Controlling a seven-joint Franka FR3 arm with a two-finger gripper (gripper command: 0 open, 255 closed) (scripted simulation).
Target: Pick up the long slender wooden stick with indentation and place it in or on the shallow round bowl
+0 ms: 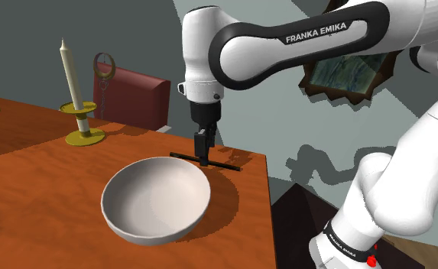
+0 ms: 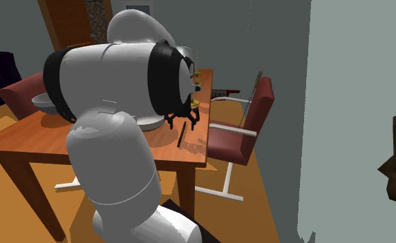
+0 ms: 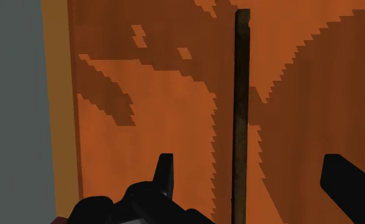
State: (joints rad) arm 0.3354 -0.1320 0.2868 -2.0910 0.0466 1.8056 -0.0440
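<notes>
1. Hovering our black two-finger gripper (image 3: pixel 251 170) wide open, we straddle the dark slender wooden stick (image 3: pixel 241 95), untouched.
2. It lies just beside the shallow white round bowl (image 1: pixel 144 229), crosswise to our finger gap.

Dark matt wooden stick (image 3: pixel 241 114); smooth white bowl (image 1: pixel 156 200); glossy wood-grain table (image 1: pixel 41 153).

"FRANKA EMIKA" on the white arm (image 1: pixel 316 34)

Dark slender stick (image 3: pixel 241 114) lies flat on the orange-brown worktop (image 3: pixel 143 127). Fingers (image 3: pixel 164 178) stand apart either side, neither touching it. Grey surface beyond worktop edge.
</notes>
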